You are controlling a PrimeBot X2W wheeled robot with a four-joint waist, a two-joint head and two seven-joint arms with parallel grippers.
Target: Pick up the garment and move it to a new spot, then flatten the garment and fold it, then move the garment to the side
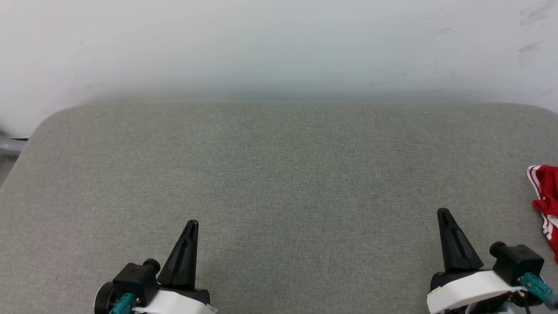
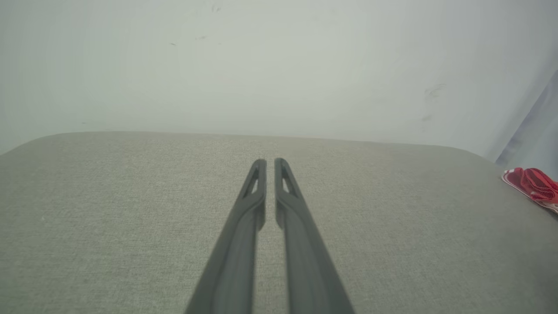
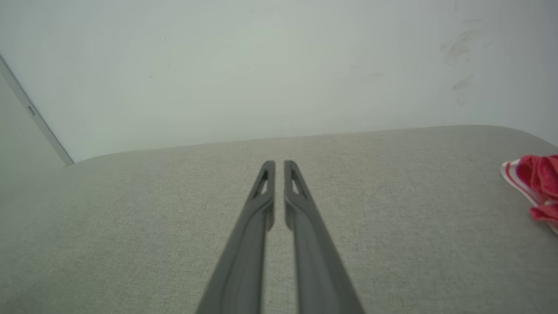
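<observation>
The red garment [image 1: 547, 200] with red-and-white striped trim lies bunched at the far right edge of the grey surface, mostly cut off by the head view's border. It also sits at the right edge as the garment [image 2: 532, 185] in the left wrist view and as the garment [image 3: 536, 183] in the right wrist view. My left gripper [image 1: 192, 224] rests at the lower left, far from it, fingers nearly together and holding nothing. My right gripper [image 1: 444, 213] stands at the lower right, a short way left of the cloth, also shut and empty. The left gripper [image 2: 270, 162] and right gripper [image 3: 279, 164] show narrow slits.
A grey fabric-covered table [image 1: 279, 174] with rounded far corners spans the view. A pale wall [image 1: 279, 43] rises right behind its far edge. A grey object [image 1: 8, 144] pokes in beyond the table's left corner.
</observation>
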